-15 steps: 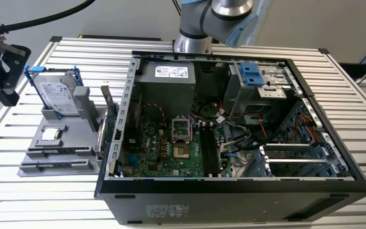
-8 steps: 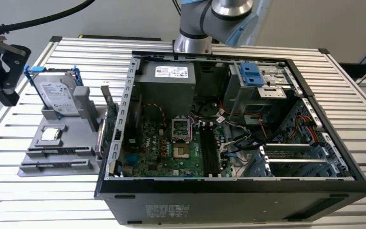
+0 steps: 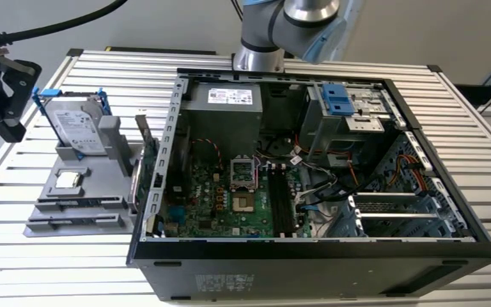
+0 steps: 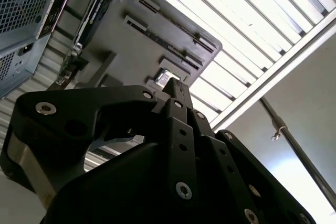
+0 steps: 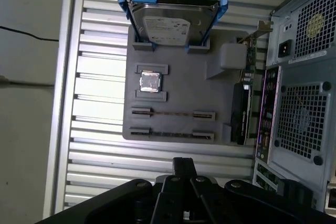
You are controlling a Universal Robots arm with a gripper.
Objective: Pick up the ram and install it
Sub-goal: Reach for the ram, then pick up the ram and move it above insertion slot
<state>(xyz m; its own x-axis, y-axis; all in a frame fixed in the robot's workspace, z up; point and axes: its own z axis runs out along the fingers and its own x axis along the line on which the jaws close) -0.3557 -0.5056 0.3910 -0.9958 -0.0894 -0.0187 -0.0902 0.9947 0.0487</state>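
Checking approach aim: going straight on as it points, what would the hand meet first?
Probably the gray holder around the ram, or the slatted table just short of it; depth is unclear.

- An open black metal computer case (image 3: pixel 314 272) stands on a slatted silver metal table (image 3: pixel 58 275), with a green motherboard (image 3: pixel 220 208) inside.
- In the exterior view, a grey plastic holder tray (image 3: pixel 100 192) sits at the case's nine o'clock.
- A silver hard drive in a blue frame (image 3: pixel 79 128) stands at the tray's twelve o'clock.
- A small square silver processor chip (image 3: pixel 67 180) lies near the tray's centre.
- A green expansion card with a metal bracket (image 3: pixel 148 169) stands at the tray's three o'clock.
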